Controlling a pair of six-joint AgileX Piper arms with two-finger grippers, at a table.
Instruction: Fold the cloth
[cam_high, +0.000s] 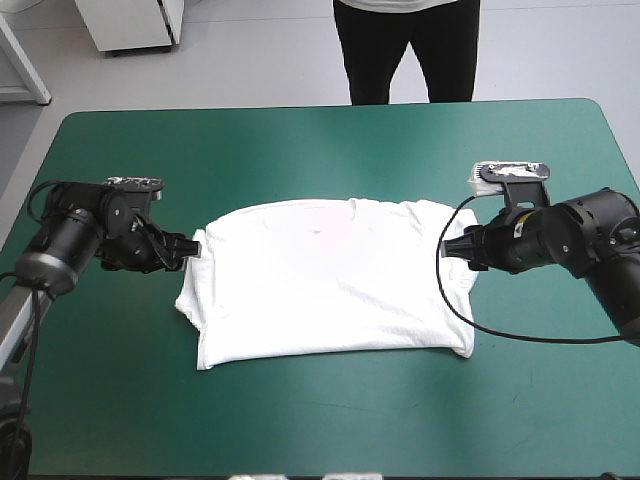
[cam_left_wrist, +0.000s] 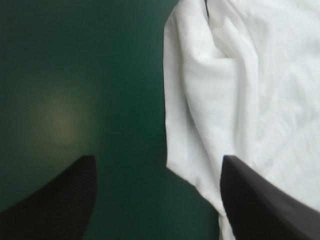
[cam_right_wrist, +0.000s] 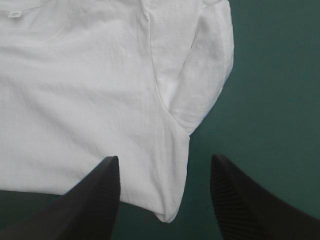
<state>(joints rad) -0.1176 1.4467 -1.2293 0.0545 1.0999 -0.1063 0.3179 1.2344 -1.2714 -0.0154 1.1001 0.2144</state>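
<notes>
T-shirt (cam_high: 330, 280) flat on teal-green table (cam_high: 300, 140). Left gripper (cam_high: 192, 250) at its 9 o'clock, right gripper (cam_high: 447, 248) at 3 o'clock; both have fingers apart, straddling the shirt's edge.

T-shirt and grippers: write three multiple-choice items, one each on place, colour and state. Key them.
1. The T-shirt lies:
A. flat at the middle of the table, between the left gripper and the right gripper
B. heaped at the far edge
C. lifted clear of the cover

2. The T-shirt is:
A. brown
B. teal-green
C. white

3. Both grippers are:
A. shut on the T-shirt
B. open
C. shut and empty

Key:
1 A, since the high view shows it flat with a gripper at each side edge.
2 C, since it reads white against the teal-green cover in every view.
3 B, since in each wrist view the fingers stand apart, with a side edge of the T-shirt between them.
</notes>
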